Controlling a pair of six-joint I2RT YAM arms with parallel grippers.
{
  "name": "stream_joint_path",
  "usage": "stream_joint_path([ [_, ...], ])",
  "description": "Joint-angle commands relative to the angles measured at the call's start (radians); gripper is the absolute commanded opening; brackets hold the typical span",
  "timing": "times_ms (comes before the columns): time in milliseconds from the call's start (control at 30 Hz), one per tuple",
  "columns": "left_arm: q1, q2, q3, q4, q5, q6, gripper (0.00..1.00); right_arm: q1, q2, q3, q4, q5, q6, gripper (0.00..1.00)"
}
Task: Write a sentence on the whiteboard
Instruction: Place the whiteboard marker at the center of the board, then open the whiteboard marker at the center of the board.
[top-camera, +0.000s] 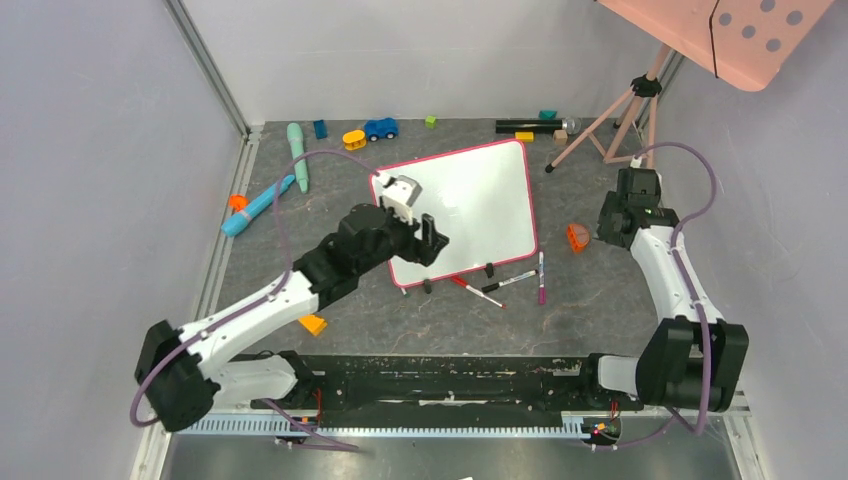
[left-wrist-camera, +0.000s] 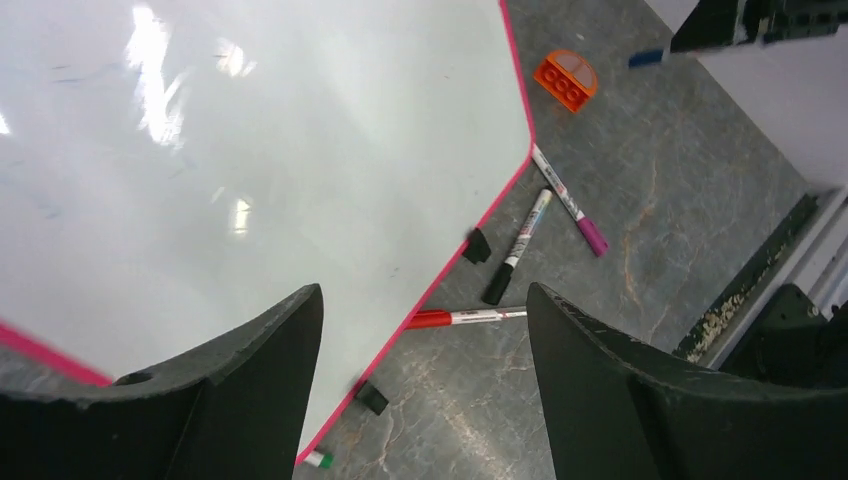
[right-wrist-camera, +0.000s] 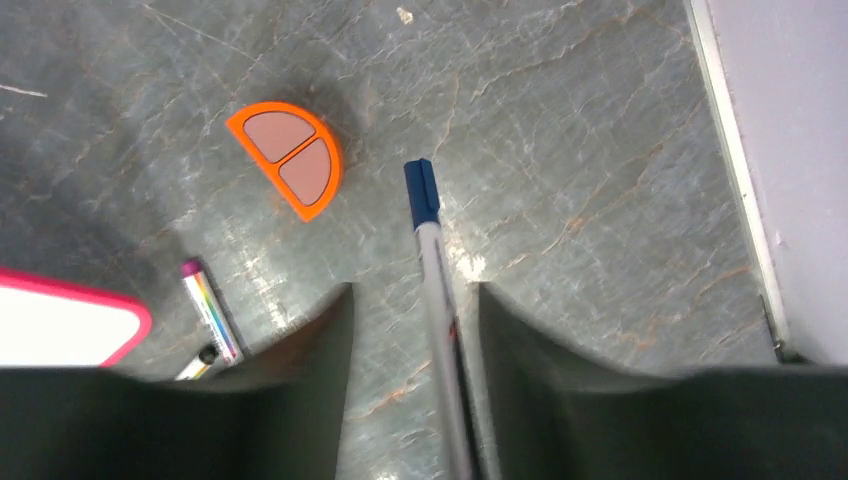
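The whiteboard (top-camera: 480, 200) lies flat mid-table, white with a pink-red frame and two black clip feet on its near edge. Its surface looks blank; no purple sentence shows in any view. My left gripper (top-camera: 425, 242) hovers over the board's near left corner, open and empty; the left wrist view (left-wrist-camera: 425, 295) shows the board (left-wrist-camera: 300, 150) under it. My right gripper (top-camera: 610, 225) is right of the board, half open and holding nothing, with a blue-capped marker (right-wrist-camera: 435, 260) in view between the fingertips.
Red (top-camera: 478, 292), black (top-camera: 508, 281) and purple (top-camera: 541, 278) markers lie by the board's near right corner. An orange half-round brick (top-camera: 577, 237) sits just left of the right gripper. A pink tripod (top-camera: 620, 110) and small toys stand at the back.
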Motion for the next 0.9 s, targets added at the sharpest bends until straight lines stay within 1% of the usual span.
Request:
stream_joint_path([
  [0, 0.078, -0.112, -0.024, -0.093, -0.029, -0.121, 0.80, -0.014, 0.033, 0.013, 0.104, -0.009, 0.009, 0.70],
  [33, 0.090, -0.126, -0.026, -0.113, -0.032, -0.124, 0.80, -0.014, 0.022, 0.006, 0.095, -0.054, 0.005, 0.91],
  [67, 0.102, -0.137, -0.025, -0.133, -0.045, -0.128, 0.80, -0.009, 0.009, -0.007, 0.088, -0.087, 0.006, 0.97],
  [100, 0.111, -0.149, -0.024, -0.154, -0.054, -0.132, 0.80, -0.001, -0.006, -0.023, 0.068, -0.121, 0.010, 0.98],
  [133, 0.120, -0.158, -0.024, -0.171, -0.058, -0.133, 0.80, 0.015, -0.021, -0.041, 0.055, -0.153, 0.010, 0.97],
  [233, 0.131, -0.182, -0.027, -0.205, -0.071, -0.147, 0.81, 0.099, -0.081, -0.113, 0.050, -0.209, 0.009, 0.83],
  [300, 0.131, -0.197, -0.034, -0.211, -0.058, -0.147, 0.81, 0.146, -0.086, -0.165, 0.056, -0.245, 0.016, 0.76],
  [333, 0.131, -0.202, -0.041, -0.207, -0.044, -0.149, 0.81, 0.159, -0.083, -0.185, 0.068, -0.246, 0.021, 0.70],
  [367, 0.131, -0.209, -0.047, -0.203, -0.034, -0.149, 0.81, 0.169, -0.079, -0.211, 0.094, -0.279, 0.025, 0.65],
  [433, 0.131, -0.224, -0.061, -0.194, -0.019, -0.147, 0.81, 0.197, -0.069, -0.251, 0.147, -0.308, 0.039, 0.57],
  [567, 0.131, -0.256, -0.081, -0.184, -0.003, -0.119, 0.81, 0.234, -0.030, -0.294, 0.219, -0.304, 0.063, 0.52],
  [700, 0.131, -0.271, -0.088, -0.191, 0.010, -0.115, 0.81, 0.240, 0.012, -0.307, 0.276, -0.296, 0.056, 0.45],
  [867, 0.131, -0.277, -0.090, -0.195, 0.012, -0.124, 0.80, 0.258, 0.064, -0.316, 0.304, -0.294, 0.037, 0.43],
])
